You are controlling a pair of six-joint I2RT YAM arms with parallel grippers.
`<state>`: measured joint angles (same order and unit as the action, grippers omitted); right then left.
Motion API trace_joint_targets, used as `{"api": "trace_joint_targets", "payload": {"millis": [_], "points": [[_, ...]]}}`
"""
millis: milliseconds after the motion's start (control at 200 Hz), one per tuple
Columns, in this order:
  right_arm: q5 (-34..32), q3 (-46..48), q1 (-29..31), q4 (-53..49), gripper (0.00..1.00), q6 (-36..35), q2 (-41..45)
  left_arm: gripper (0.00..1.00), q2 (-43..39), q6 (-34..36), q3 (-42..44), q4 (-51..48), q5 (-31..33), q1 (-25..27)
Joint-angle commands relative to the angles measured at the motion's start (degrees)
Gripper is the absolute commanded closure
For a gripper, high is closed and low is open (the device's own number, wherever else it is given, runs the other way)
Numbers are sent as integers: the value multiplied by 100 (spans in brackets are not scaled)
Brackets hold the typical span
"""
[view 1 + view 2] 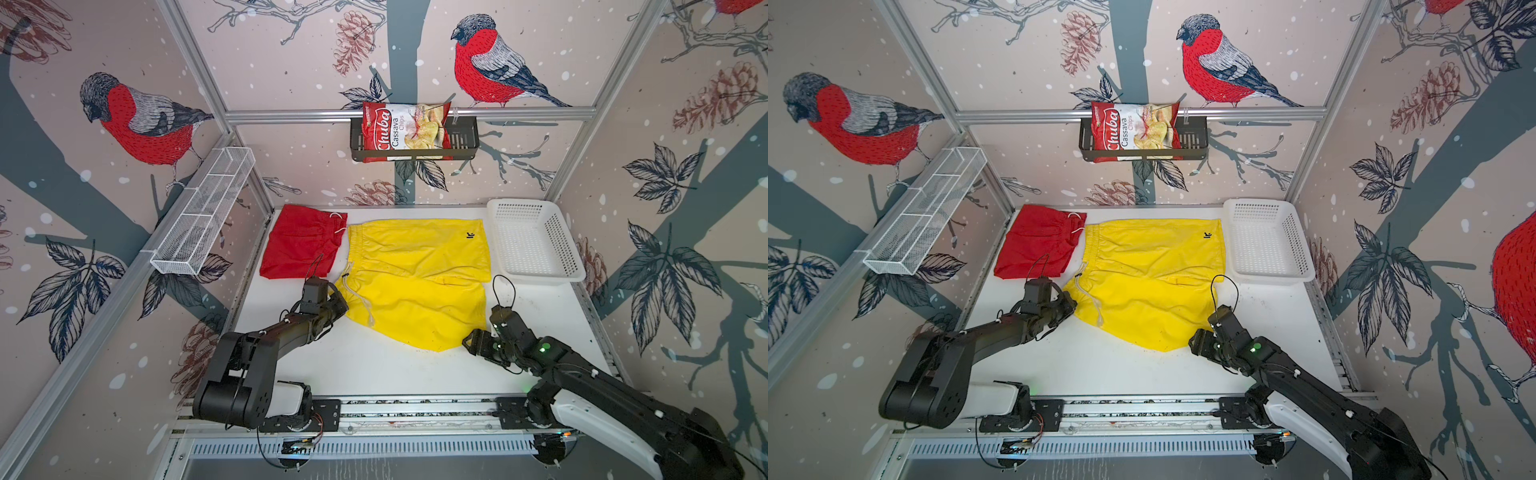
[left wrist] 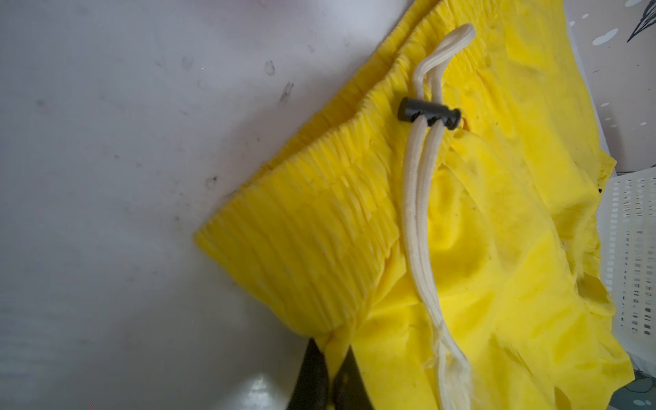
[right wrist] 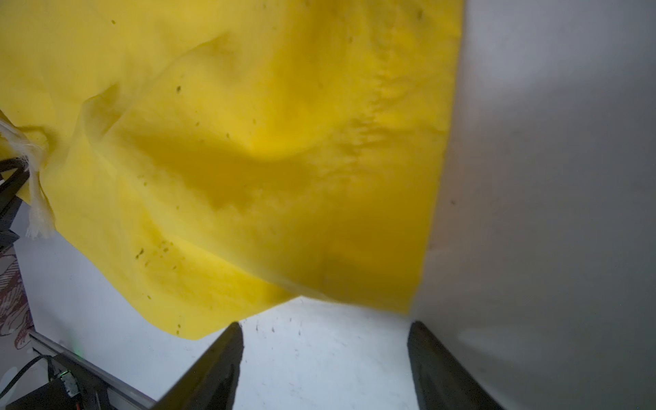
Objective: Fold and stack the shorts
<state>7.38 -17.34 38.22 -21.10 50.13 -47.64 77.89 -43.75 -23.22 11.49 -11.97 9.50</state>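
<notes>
Two pairs on the table [image 1: 374, 365]: red shorts [image 1: 301, 243] folded at far left, yellow shorts [image 1: 415, 270] spread mid-table, waistband leftward
Its near waistband corner is pinched in the left gripper [image 2: 330, 369]; the legs run rightward to a near hem corner lying just ahead of the right gripper [image 3: 325, 326], whose jaws stand apart and empty, so that arm is nearer the hem

Readable print: one bag label
The red chips bag [image 1: 405, 126] in the black wall basket [image 1: 463, 143] at twelve o'clock reads "Chuba Cassava Chips"; the small black mark [image 1: 470, 236] on the yellow shorts [image 1: 415, 266] cannot be made out.
</notes>
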Motion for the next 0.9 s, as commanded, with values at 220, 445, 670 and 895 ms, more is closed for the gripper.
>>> {"api": "trace_joint_targets", "payload": {"millis": [220, 445, 670, 895], "points": [[-473, -1529, -581, -255, 96, -974, -410, 100, -230, -52, 29, -87, -7, 35], [-570, -2682, -1187, -1443, 87, -1619, -856, 100, -409, -10, -61, -309, 74, 35], [-117, -1535, -1303, -1162, 27, -1398, -1112, 100, -357, -20, -96, -312, -24, 35], [654, -894, -1336, -137, 22, -1177, -1251, 100, -316, -18, -18, -267, -43, 35]]}}
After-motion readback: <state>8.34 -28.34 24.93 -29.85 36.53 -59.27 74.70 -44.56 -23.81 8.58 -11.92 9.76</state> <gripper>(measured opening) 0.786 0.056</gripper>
